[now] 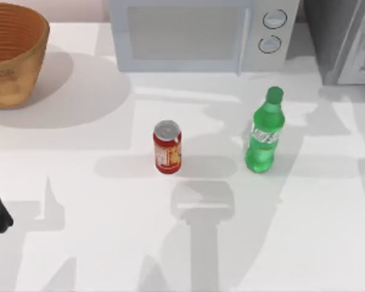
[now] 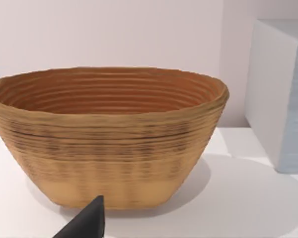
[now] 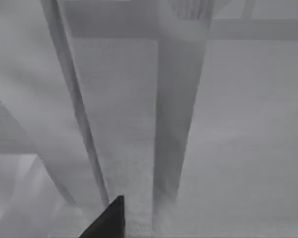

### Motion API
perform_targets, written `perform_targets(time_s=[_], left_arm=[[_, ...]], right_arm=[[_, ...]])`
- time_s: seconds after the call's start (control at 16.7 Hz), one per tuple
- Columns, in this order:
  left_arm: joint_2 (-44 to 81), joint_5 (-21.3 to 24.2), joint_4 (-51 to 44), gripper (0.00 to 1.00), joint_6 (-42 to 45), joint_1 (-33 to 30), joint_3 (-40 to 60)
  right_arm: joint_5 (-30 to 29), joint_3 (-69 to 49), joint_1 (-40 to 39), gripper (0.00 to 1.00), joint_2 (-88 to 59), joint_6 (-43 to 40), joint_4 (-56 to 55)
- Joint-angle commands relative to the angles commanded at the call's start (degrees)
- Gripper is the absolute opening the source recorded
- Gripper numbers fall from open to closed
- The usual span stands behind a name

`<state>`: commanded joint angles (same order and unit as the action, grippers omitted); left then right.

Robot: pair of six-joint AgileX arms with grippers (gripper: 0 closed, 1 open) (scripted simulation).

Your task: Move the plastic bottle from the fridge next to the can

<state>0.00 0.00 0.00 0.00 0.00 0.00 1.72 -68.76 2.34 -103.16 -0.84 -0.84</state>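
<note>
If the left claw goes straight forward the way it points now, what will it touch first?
Most likely the woven basket: in the left wrist view it stands directly ahead of the left claw's fingertip, on the table. How far off it is stays unclear.

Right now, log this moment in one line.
green plastic bottle: upright on table, right of red can, apart | left gripper: facing wicker basket
</note>
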Motion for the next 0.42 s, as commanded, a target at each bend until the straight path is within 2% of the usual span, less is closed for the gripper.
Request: perform_targets(time_s=[0.24,0.42], left_arm=[[0.0,0.0,0.0,1.00,0.0,0.0,0.0],[0.0,0.0,0.0,1.00,0.0,0.0,0.0]], right_arm=[[-0.2,-10.5,0.0,1.00,-7.5,0.1,2.0],[-0.2,-13.7,-0.1,1.00,-10.4,0.1,2.8]])
